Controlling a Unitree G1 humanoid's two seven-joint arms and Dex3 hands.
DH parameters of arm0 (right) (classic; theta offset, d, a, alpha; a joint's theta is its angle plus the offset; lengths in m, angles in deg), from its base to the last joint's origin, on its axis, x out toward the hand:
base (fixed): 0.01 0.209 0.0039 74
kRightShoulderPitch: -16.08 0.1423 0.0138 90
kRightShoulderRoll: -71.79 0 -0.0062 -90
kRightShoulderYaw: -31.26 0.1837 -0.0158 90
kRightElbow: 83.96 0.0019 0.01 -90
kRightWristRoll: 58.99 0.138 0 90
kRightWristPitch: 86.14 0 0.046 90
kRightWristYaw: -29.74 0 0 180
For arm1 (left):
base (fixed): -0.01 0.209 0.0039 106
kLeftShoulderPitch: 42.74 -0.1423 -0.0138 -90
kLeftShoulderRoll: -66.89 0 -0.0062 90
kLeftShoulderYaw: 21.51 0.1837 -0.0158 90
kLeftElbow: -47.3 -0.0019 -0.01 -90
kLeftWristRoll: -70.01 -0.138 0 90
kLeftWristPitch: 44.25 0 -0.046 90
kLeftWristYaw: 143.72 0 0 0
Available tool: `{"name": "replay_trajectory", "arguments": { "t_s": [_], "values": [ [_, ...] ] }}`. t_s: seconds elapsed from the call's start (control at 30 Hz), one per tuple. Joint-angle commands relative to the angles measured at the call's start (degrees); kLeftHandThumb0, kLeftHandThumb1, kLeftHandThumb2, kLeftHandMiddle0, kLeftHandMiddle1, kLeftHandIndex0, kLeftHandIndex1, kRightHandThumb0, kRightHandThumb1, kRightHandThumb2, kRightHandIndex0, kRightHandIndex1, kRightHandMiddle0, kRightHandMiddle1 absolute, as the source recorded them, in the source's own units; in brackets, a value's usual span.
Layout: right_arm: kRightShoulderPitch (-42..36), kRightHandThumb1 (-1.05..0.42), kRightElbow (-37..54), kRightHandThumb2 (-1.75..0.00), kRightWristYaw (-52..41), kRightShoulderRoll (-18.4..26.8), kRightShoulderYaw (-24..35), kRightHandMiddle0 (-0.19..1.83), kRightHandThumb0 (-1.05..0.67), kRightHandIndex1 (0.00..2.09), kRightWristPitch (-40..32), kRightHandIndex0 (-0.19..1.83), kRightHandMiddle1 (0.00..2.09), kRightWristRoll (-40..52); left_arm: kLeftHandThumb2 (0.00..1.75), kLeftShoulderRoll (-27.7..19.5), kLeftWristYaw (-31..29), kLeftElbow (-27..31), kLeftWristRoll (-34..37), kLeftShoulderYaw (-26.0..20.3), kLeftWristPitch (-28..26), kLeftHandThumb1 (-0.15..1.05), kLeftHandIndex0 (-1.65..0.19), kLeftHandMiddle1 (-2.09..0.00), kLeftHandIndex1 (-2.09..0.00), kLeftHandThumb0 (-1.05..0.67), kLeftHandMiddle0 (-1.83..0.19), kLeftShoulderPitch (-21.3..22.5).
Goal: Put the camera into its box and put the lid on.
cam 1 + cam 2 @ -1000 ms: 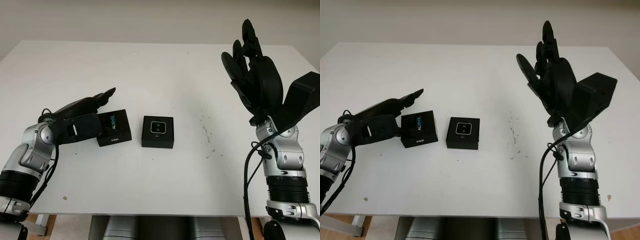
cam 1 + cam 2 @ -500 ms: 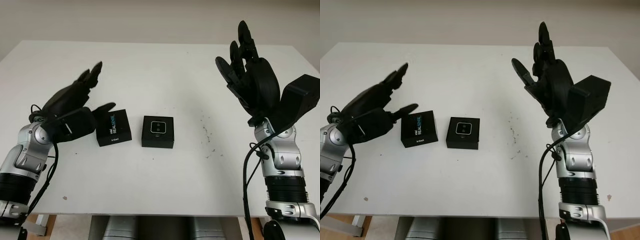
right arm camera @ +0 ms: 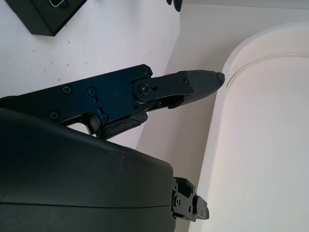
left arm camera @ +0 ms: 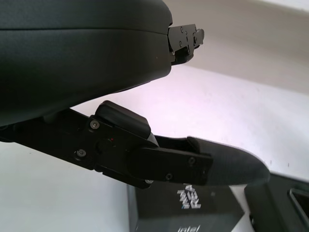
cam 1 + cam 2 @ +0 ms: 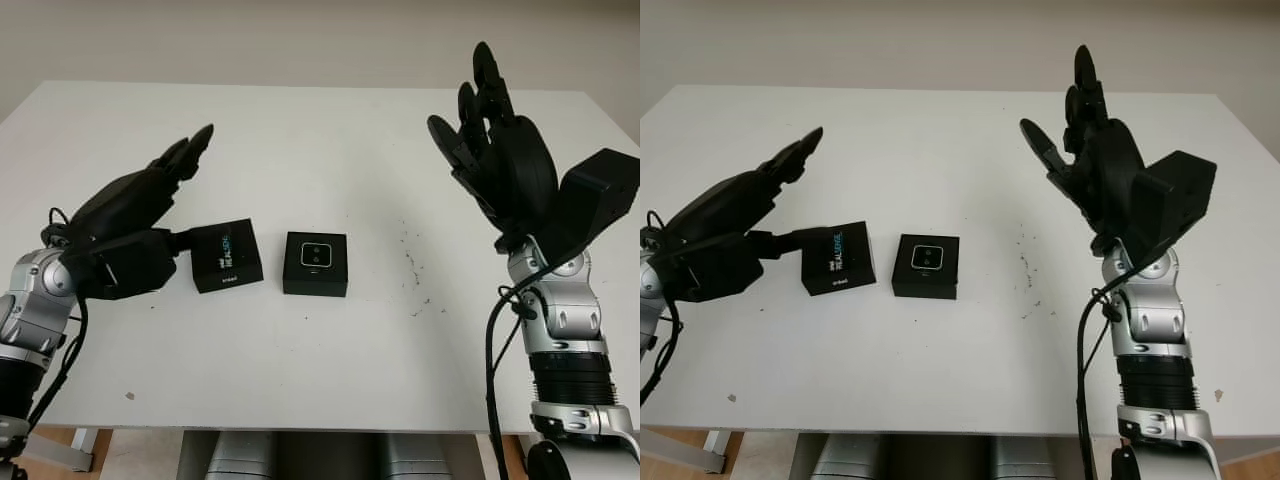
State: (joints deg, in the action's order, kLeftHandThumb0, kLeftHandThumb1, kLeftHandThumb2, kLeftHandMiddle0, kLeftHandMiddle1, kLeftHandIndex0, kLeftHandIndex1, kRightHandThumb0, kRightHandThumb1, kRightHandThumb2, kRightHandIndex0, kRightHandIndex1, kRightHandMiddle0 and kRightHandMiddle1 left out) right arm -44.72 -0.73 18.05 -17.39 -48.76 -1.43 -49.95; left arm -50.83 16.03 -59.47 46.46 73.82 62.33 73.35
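Left robot hand, open beside the flat black printed lid, could shove it askew on the white bench; small black box with camera sits centre; right robot hand open, raised.

We cannot read all of the printing on the lid: the left hand covers its far-left corner, and in the left wrist view a finger crosses the top of the lettering while the picture's edge cuts off the rest. The box holds something dark and squarish with a pale rim, too small for us to make out. In the right wrist view only a corner of the box shows.
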Motion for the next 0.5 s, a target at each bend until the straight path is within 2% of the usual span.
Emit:
{"name": "replay_trajectory", "arguments": {
  "t_s": [0.0,0.17,0.3,0.47],
  "values": [
    [0.3,-1.05,1.9,-0.23,0.7,0.4,0.3,-0.17,-0.65,0.01,-0.8,-0.19,0.03,-0.3,0.13,-1.4,-1.9,2.0,-1.0,0.8,-0.5,1.05,0.16,-0.05,-0.05,-1.05,0.09,0.0],
    [0.2,-1.05,2.3,-0.30,1.4,0.8,0.4,-0.17,-0.65,0.03,-1.0,-0.18,0.04,-1.0,0.07,-2.9,-4.6,3.3,-2.6,1.2,-0.5,1.03,0.15,-0.06,-0.06,-1.03,0.07,-0.5],
    [0.0,-1.05,2.7,-0.31,1.8,0.6,0.5,-0.17,-0.63,0.03,-2.1,-0.18,0.04,-0.9,0.06,-3.0,-5.9,4.5,-4.1,1.6,-2.9,1.03,0.15,-0.05,-0.05,-1.03,0.08,-1.2],
    [0.0,-1.05,2.9,-0.30,1.3,0.5,0.2,-0.19,-0.65,0.04,-2.6,-0.18,0.04,-0.9,0.08,-1.8,-1.8,4.0,-8.4,2.9,-2.9,1.05,0.17,-0.05,-0.05,-1.03,0.09,-2.0]
  ]
}}
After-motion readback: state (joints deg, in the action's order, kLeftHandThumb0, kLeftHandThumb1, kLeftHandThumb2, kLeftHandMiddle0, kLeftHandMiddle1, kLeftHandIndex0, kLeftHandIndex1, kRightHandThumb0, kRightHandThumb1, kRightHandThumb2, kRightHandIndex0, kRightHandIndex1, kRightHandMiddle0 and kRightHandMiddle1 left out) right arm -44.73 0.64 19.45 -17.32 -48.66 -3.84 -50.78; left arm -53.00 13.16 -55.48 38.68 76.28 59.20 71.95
